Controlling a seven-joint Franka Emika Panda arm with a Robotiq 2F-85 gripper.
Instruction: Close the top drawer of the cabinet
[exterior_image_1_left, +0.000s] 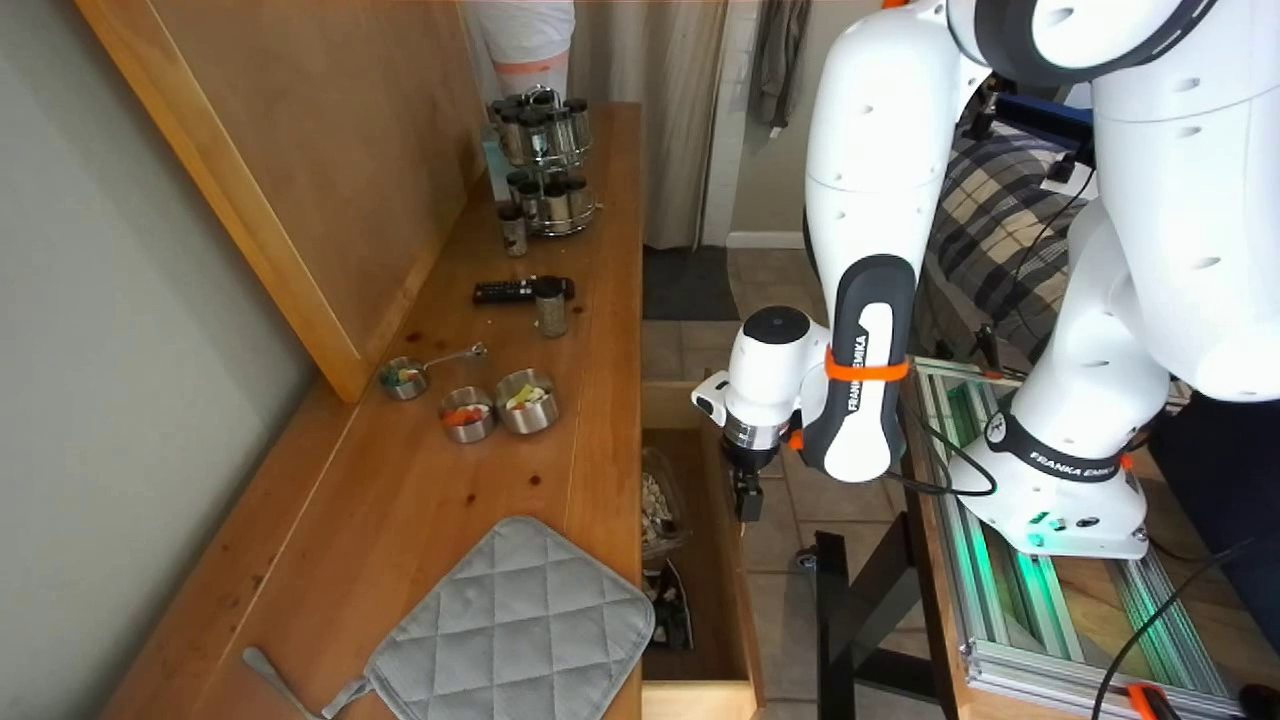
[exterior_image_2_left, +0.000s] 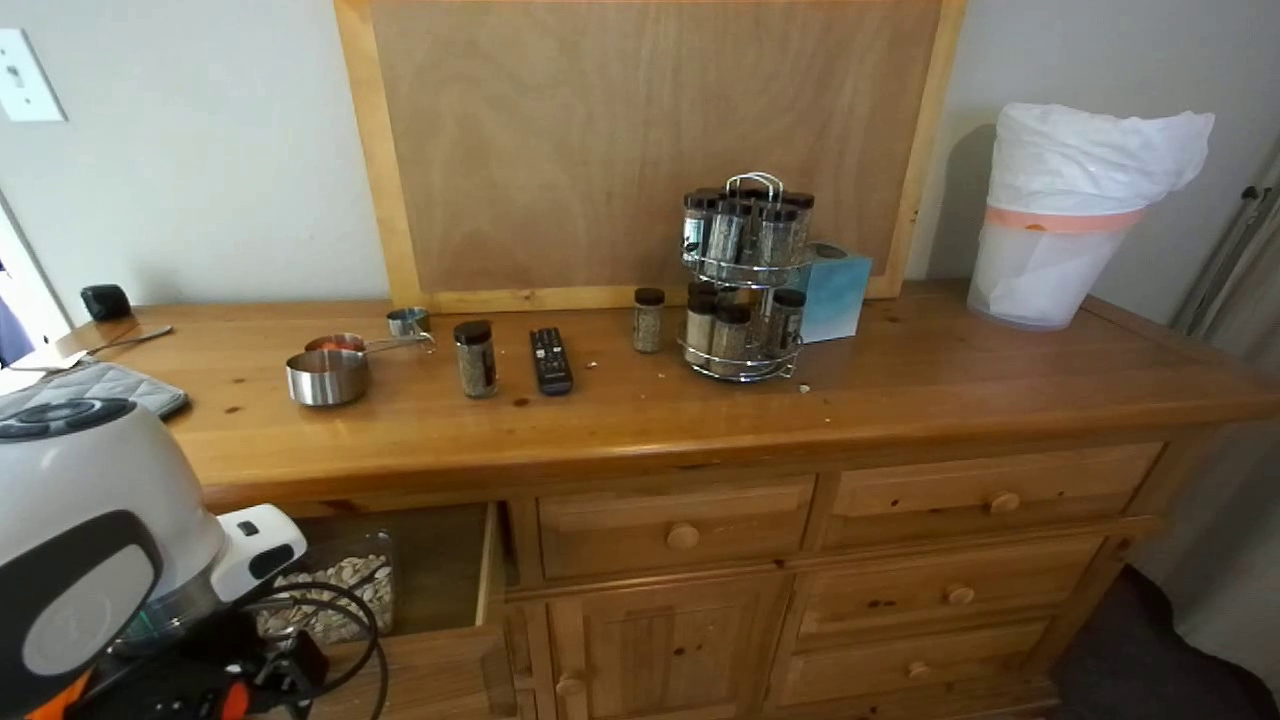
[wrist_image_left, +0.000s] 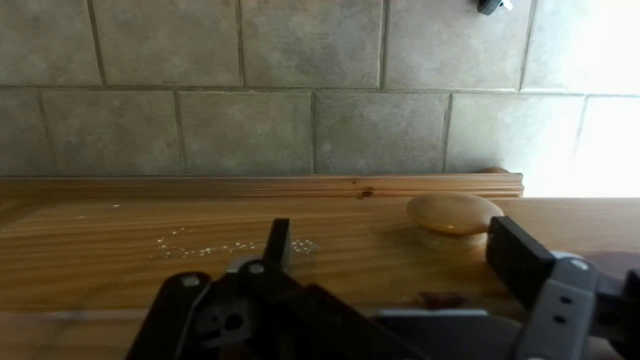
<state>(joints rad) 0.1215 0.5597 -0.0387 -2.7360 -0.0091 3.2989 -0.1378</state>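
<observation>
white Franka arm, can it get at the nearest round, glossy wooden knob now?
Probably yes: in the wrist view the open black claw appears to bracket the wooden knob, nothing visible blocking it; depth is unclear.

the black two-fingered gripper (wrist_image_left: 390, 241) has its fingers spread wide, leaving a gap; in the wrist view a round, honey-coloured wooden knob (wrist_image_left: 452, 215) shows inside that gap, hard by one finger, contact unclear; in an exterior view beige tile floor (exterior_image_1_left: 785, 618) gives passage between the open light-wood drawer (exterior_image_1_left: 741, 610) and a black metal table leg (exterior_image_1_left: 832, 600); inside the drawer a clear plastic tub (exterior_image_1_left: 680, 530) of pale stones (exterior_image_1_left: 655, 510) and a dark, indistinct object (exterior_image_1_left: 672, 605) take up room, beside bare bottom; a grey quilted pot holder (exterior_image_1_left: 530, 630) juts a corner past the brown wooden counter (exterior_image_1_left: 600, 470), over the drawer; black cables (exterior_image_2_left: 372, 622) loop before it in an exterior view.
</observation>
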